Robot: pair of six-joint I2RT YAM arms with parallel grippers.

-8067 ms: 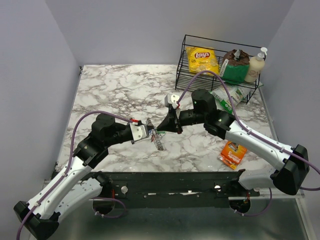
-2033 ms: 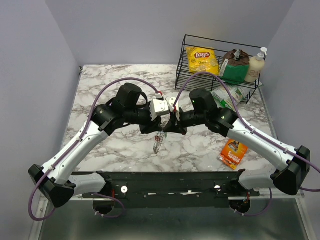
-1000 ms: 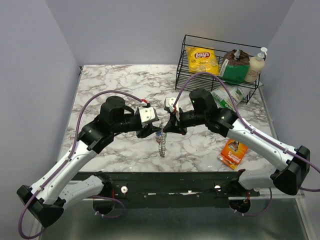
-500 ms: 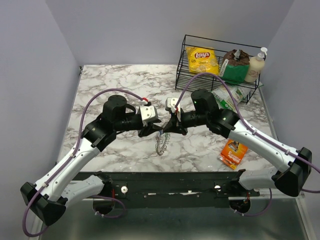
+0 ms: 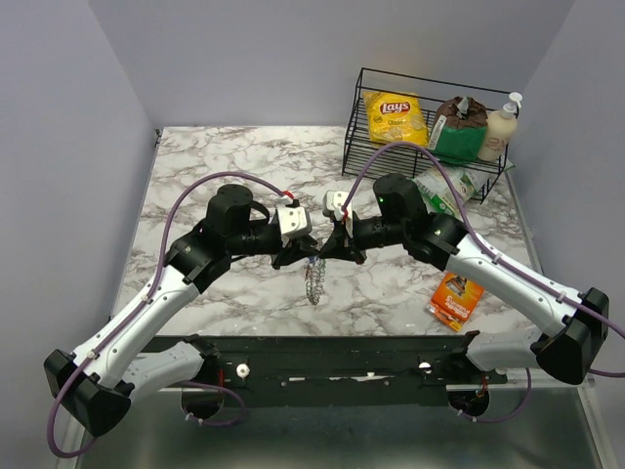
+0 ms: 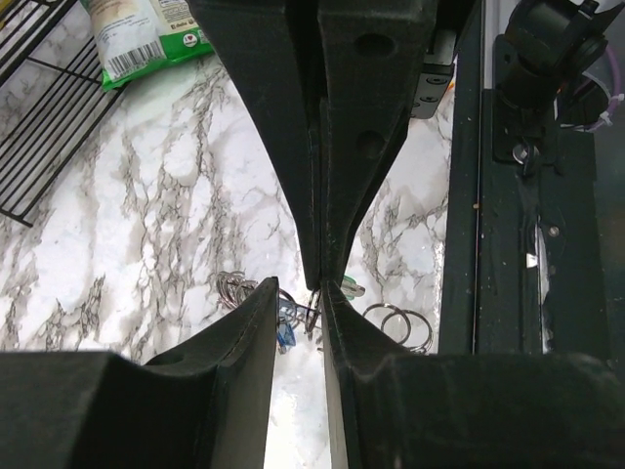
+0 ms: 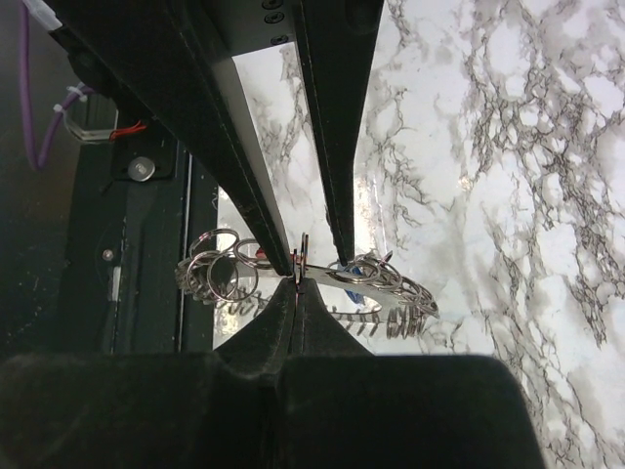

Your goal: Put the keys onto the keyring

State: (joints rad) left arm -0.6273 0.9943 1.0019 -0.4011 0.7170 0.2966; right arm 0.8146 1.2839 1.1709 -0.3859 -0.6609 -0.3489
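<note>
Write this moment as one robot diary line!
right gripper: shut on keyring | left gripper: fingers apart around it, grip unclear | keys: bunched beneath both grippers

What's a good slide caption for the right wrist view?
Right gripper pinches the keyring edge-on over the marble table, the left gripper poised around it.

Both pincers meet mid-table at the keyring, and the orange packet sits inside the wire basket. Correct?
Not quite. The orange packet lies on the marble table beside the right arm, outside the wire basket, as the top external view shows. The left pincer and right pincer do meet at the keyring.
</note>
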